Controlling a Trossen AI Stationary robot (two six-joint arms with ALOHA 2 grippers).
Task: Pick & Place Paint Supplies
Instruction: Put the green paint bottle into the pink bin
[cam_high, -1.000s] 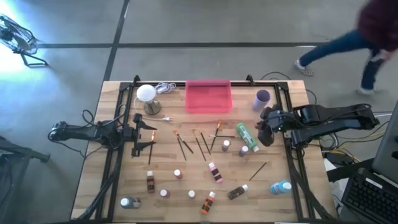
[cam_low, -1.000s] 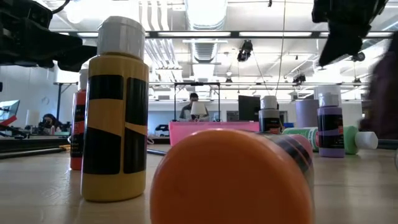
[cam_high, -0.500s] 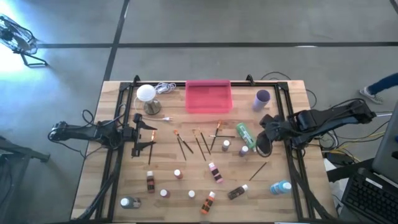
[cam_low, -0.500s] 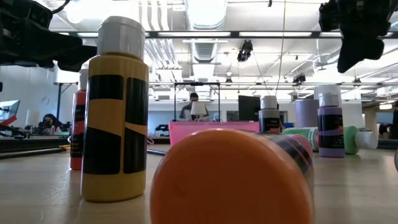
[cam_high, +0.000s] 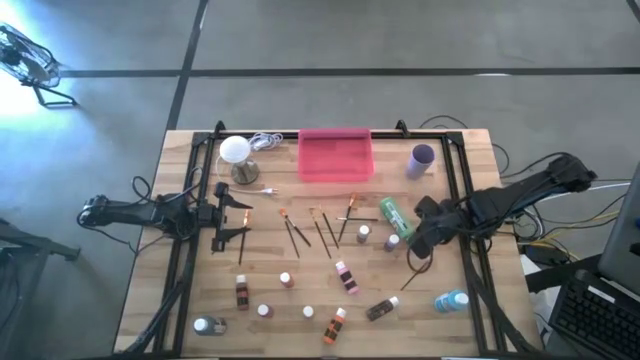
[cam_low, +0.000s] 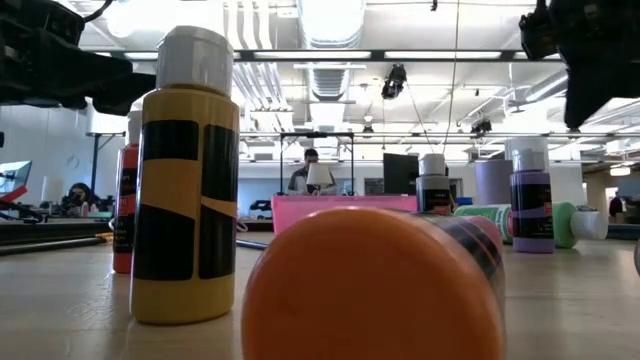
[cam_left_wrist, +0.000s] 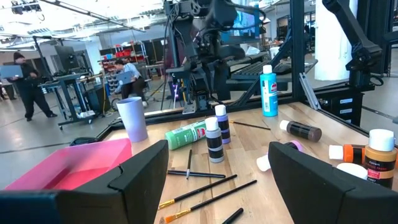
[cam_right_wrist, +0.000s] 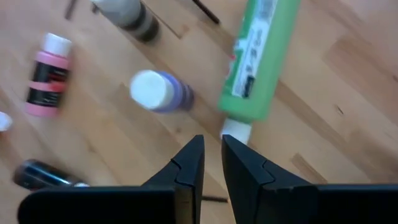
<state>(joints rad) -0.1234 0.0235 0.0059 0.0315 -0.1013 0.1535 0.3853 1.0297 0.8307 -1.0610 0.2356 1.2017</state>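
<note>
Small white-capped bottles stand and lie scattered over the near half of the table, among them a pink one (cam_high: 345, 277) and a purple one (cam_high: 391, 242) (cam_right_wrist: 161, 93). The green bottle (cam_high: 391, 218) (cam_right_wrist: 258, 56) lies on its side, and the blue bottle (cam_high: 452, 300) stands near the right corner. Thin paintbrushes (cam_high: 300, 232) lie flat mid-table, one more (cam_high: 415, 273) to the right. My right gripper (cam_high: 420, 235) (cam_right_wrist: 211, 146) hovers just past the green bottle's white cap (cam_right_wrist: 236, 129), with only a narrow slit between its fingers. My left gripper (cam_high: 240, 222) (cam_left_wrist: 217, 168) waits wide open at the table's left.
A pink tray (cam_high: 335, 155) sits at the far edge between a white globe lamp (cam_high: 236, 152) with its cord and a purple cup (cam_high: 422, 158). In the low view a yellow-and-black bottle (cam_low: 187, 180) and an orange cap (cam_low: 370, 285) stand close to the camera.
My right gripper has moved toward the table's near edge, from beside the green bottle's far end to a spot past its cap. The bottles and brushes have stayed where they were. A person on the floor beyond the table's right has walked out of view.
</note>
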